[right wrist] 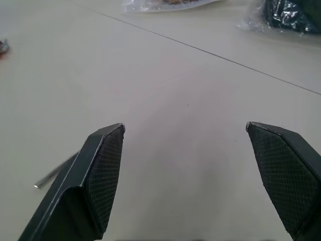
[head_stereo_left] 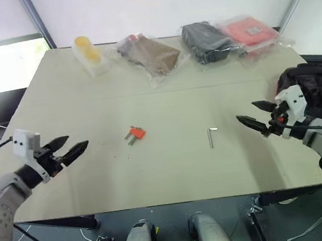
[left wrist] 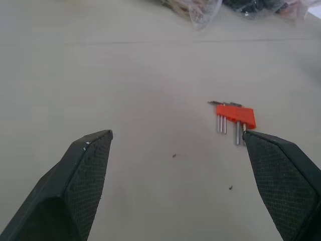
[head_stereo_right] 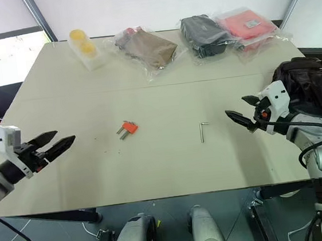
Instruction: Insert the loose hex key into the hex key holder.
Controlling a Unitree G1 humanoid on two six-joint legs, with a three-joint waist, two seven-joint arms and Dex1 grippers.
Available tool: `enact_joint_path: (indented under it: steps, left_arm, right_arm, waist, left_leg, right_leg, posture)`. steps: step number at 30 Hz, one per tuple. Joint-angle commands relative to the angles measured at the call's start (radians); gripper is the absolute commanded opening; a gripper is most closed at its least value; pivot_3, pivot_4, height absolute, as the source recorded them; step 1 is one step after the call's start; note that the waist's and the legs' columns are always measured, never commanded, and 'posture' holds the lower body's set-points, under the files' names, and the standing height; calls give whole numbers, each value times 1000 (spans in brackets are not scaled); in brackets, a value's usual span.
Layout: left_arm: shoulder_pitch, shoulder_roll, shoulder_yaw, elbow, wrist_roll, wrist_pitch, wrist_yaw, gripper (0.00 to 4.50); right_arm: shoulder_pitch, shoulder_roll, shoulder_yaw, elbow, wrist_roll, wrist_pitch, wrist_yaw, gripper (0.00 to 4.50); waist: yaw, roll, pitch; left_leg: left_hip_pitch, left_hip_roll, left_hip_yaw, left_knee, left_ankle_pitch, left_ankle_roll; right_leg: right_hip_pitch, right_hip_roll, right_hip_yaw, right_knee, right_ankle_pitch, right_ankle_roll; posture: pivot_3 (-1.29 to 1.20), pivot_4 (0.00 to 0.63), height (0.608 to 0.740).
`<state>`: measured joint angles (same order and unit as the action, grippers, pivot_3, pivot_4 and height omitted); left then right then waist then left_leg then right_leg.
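nothing is picked up yet: both hands hover over the surface [head_stereo_left: 98, 179], fingers spread and empty. the loose hex key [head_stereo_left: 211, 136] lies flat just inward of the right hand [head_stereo_left: 258, 116]; the hex key holder [head_stereo_left: 135, 134] lies well inward of the left hand [head_stereo_left: 70, 148]. next, i judge, the right hand must dip and pinch the thin key, a fiddly grasp.

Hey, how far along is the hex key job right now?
Nothing looks done yet. The loose hex key lies on the table, apart from the hex key holder. Both the left claw and right claw hover open and empty. Left: pick up the key and insert it into the holder.
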<state>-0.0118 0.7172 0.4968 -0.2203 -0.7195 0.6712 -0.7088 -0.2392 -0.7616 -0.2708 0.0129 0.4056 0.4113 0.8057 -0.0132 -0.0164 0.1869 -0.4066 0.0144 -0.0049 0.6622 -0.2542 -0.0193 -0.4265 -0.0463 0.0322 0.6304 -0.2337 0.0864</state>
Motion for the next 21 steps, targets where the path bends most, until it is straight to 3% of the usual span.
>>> enact_joint_path:
  steps: [1, 21]
  left_arm:
    - [-5, 18, 3, -2, 9, -22, -20, 4334]
    - [-69, 42, -66, 74, 99, -83, -79, 4334]
  right_arm:
    - [-19, -16, -13, -1, -13, -30, 0, 4038]
    - [-65, 8, 34, -24, -38, -47, -11, 4038]
  waist:
    - [0, 0, 0]
    - [0, 0, 0]
  left_leg:
    - [0, 0, 0, 0, 0, 0]
    - [0, 0, 0, 0, 0, 0]
  right_leg:
    - [0, 0, 0, 0, 0, 0]
    - [0, 0, 0, 0, 0, 0]
  posture:
    - [0, 150, 740]
    - [0, 150, 740]
